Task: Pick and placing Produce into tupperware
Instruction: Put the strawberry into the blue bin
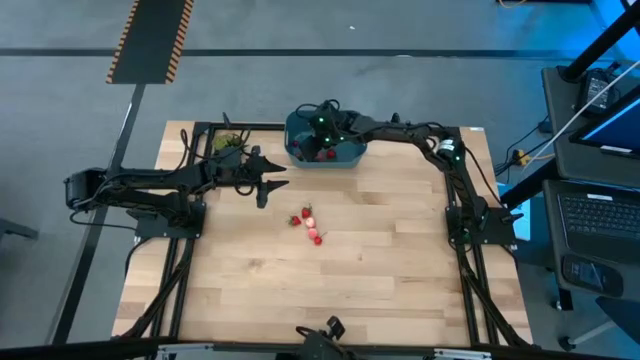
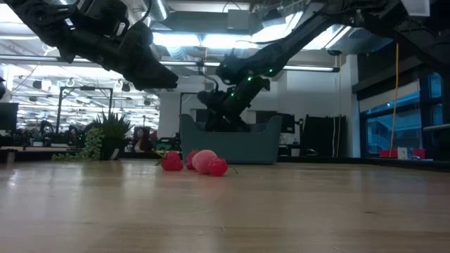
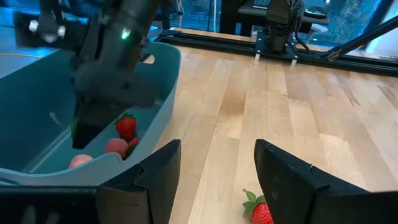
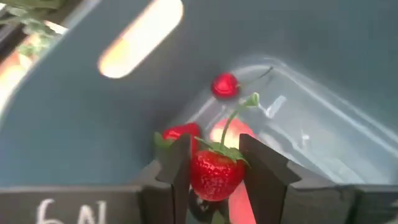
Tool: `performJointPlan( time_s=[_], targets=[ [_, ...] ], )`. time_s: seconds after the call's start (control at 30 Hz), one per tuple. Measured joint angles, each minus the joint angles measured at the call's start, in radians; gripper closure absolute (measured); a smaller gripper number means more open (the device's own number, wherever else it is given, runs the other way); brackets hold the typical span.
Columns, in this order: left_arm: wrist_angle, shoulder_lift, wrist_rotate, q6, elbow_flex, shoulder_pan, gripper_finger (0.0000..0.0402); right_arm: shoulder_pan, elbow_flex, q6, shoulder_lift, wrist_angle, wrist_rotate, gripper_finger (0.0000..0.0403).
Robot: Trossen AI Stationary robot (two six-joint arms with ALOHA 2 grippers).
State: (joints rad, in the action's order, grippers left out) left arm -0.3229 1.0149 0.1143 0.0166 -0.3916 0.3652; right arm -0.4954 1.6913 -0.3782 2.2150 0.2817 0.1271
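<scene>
Between the right gripper's [image 4: 214,171] fingers [image 4: 177,165], a strawberry [image 4: 214,174] is pinched above the tupperware [image 4: 93,118]; left gripper's [image 3: 217,174] fingers spread over the counter [image 3: 298,106].

Two dark jointed arms, black cabling along them; green indicator lights glow near the right end effector [image 1: 322,135].

Bright ceiling strip lights [image 2: 211,39], blurred right wrist close-up.
</scene>
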Motion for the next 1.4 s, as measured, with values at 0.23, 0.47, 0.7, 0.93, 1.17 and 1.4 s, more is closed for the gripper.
performJointPlan(
  time_s=[0.23, 0.47, 0.7, 0.93, 1.17, 1.4],
  targets=[
    [0.000, 0.000, 0.000, 0.000, 0.000, 0.000, 0.0204, -0.008, 0.231, 0.014, 0.106, 0.251, 0.005, 0.0280],
    [0.000, 0.000, 0.001, -0.001, 0.000, 0.000, 0.0204, -0.008, 0.396, 0.007, 0.201, 0.453, 0.006, 0.0280],
    [0.000, 0.000, 0.001, -0.001, 0.000, 0.000, 0.0204, -0.015, 0.462, 0.012, 0.236, 0.552, 0.007, 0.0277],
    [0.000, 0.000, 0.002, -0.001, 0.000, 0.000, 0.0204, -0.017, 0.464, 0.046, 0.246, 0.591, 0.014, 0.0250],
    [0.000, 0.000, 0.002, -0.001, 0.000, 0.000, 0.0204, -0.018, 0.464, 0.068, 0.246, 0.587, 0.033, 0.0212],
    [0.000, 0.000, 0.002, 0.000, 0.000, 0.000, 0.0204, -0.027, 0.571, 0.101, 0.246, 0.664, 0.031, 0.0210]
  ],
)
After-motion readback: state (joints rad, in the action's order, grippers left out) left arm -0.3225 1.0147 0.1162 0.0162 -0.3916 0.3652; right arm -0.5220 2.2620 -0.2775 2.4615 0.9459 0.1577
